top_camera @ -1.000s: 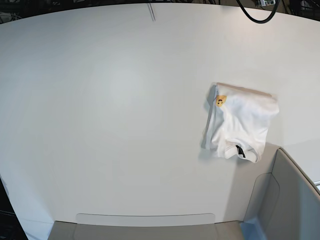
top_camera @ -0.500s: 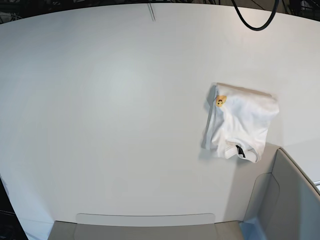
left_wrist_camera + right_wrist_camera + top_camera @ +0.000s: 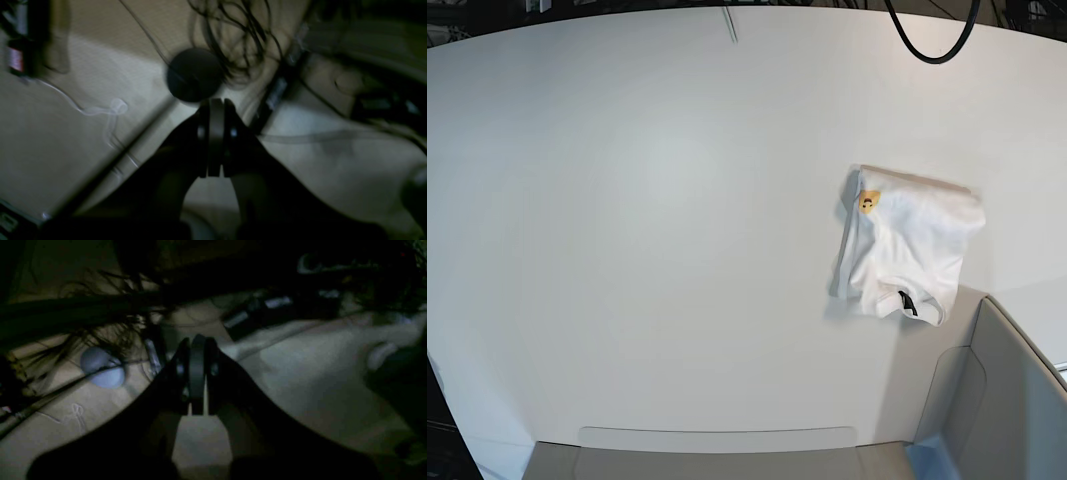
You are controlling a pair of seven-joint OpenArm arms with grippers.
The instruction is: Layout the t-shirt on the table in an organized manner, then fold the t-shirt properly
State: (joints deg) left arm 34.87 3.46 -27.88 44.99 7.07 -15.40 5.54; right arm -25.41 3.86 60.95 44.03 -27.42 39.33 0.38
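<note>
The surface (image 3: 647,200) spreads wide and white under the base view, with neither arm over it. On that view's left, the side of the arm with the right wrist camera, it is bare; the t-shirt (image 3: 907,245) lies toward the other side, the left arm's side, folded into a compact, roughly square bundle resting flat. A small orange mark (image 3: 868,201) shows at its far left corner, and a dark tag (image 3: 908,302) sits by the collar at its near edge. A grey panel (image 3: 997,400) stands just beside the shirt's near right corner, and a black cable loop (image 3: 932,45) hangs in at the far edge. The right gripper (image 3: 197,373) is clenched, its jaws pressed together with nothing between them; its wrist view is dim and shows only a pale floor, a tangle of dark wires and a round grey object (image 3: 101,368) off to the gripper's left. No part of the shirt or surface appears there, so the shirt is well apart from this gripper. The left gripper (image 3: 215,133) is likewise clamped tight and empty, pointing at a dark round object (image 3: 194,75) just beyond its tip, among cables (image 3: 233,36) on the floor, again well apart from the shirt.
</note>
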